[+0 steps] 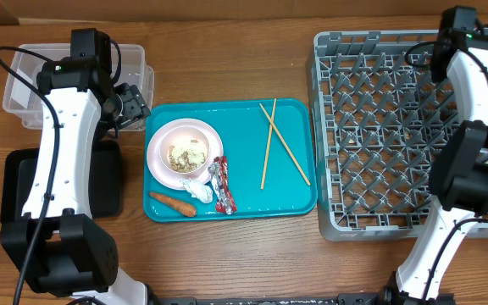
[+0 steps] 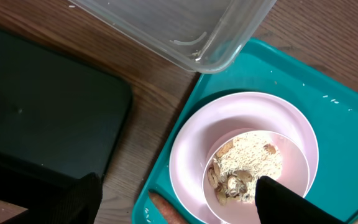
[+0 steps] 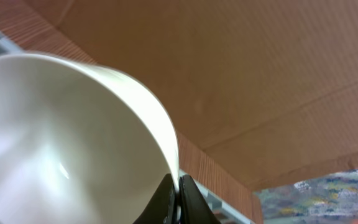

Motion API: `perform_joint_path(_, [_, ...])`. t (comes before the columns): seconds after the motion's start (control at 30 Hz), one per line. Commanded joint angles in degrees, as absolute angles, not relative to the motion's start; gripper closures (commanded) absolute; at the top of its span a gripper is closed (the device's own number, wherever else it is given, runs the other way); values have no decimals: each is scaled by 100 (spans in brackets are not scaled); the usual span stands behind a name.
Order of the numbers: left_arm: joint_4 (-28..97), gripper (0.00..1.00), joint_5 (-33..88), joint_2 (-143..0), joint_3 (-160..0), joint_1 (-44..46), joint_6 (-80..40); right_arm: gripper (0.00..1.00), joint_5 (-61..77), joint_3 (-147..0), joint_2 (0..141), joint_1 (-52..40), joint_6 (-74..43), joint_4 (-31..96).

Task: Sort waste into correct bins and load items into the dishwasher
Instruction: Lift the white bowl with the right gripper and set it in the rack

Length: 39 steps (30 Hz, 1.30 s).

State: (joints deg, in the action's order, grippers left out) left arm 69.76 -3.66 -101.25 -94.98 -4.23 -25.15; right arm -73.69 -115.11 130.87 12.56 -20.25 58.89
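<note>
Across the wooden tabletop [image 1: 227,51] a teal tray [image 1: 240,127] sits central, with the grey dish rack [image 1: 379,127] at its 3 o'clock, the clear tub [image 1: 19,85] at 10 and the black tray [image 2: 36,118] at 9. On the teal tray, a plate [image 1: 161,140] carries a bowl of rice scraps [image 1: 186,154]. A carrot [image 1: 173,203], tissue [image 1: 195,188] and wrapper [image 1: 221,185] lie at the plate's 6, and chopsticks [image 1: 268,144] at its 3. The left gripper [image 1: 132,106] hangs spread wide by the plate's rim. The right gripper [image 3: 179,196] pinches a second white bowl [image 3: 61,143] by its rim; from overhead that bowl is hidden.

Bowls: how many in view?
2. The scrap-filled bowl sits on the plate on the teal tray. The empty white bowl is pinched at its rim by the right gripper, visible only in the right wrist view; arms could hide more.
</note>
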Motion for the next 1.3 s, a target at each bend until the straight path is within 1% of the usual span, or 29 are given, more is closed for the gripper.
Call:
perform_joint_path(0.0, [6960,19,-336,-10005,-9629,-412,-2532,96,-7161,-11546,13124,1135,-2641,6152])
perform_joint_path(0.17, [6965,17,-336,-10005,-9629,-412,-2530,96,-6971,-11546,13124,1059,-3035,6598])
perform_joint_path(0.33, [6967,16,-338,-10005,-9629,-412,-2528,96,-6436,-11546,13124,1037,-3048,6997])
perform_joint_path(0.37, [6978,16,-338,-10005,-9629,-412,-2528,93,-6226,-11546,13124,1028,-3048,7124])
perform_joint_path(0.4, [6991,16,-338,-10005,-9629,-412,-2528,86,-5975,-11546,13122,1015,-3048,7262])
perform_joint_path(0.43, [7006,16,-338,-10005,-9629,-412,-2528,76,-5675,-11546,13122,996,-3048,7415])
perform_joint_path(0.5, [7015,16,-338,-10005,-9629,-412,-2528,68,-5175,-11546,13122,965,-3052,7684])
perform_joint_path(0.63, [7013,15,-340,-10005,-9629,-412,-2528,63,-4672,-11548,12993,937,-3052,7822])
perform_joint_path(0.87, [7026,15,-340,-10005,-9629,-412,-2528,62,-3603,-11559,12025,897,-3022,7797])
perform_joint_path(0.9, [7026,15,-338,-10005,-9629,-412,-2528,56,-3361,-11559,11858,899,-2995,7780])
perform_joint_path(1.0, [7039,15,-338,-10005,-9629,-412,-2528,58,-2707,-11559,11478,899,-2945,7828])
perform_joint_path(1.07, [7059,14,-338,-10005,-9627,-412,-2451,59,-2143,-11559,11246,895,-2620,7837])
perform_joint_path(1.17, [7085,14,-340,-10005,-9627,-412,-2309,61,-2322,-11559,10995,928,-2759,7789])
perform_joint_path(1.27, [7116,14,-340,-10005,-9627,-412,-2309,72,-2751,-11559,10890,1100,-2873,7505])
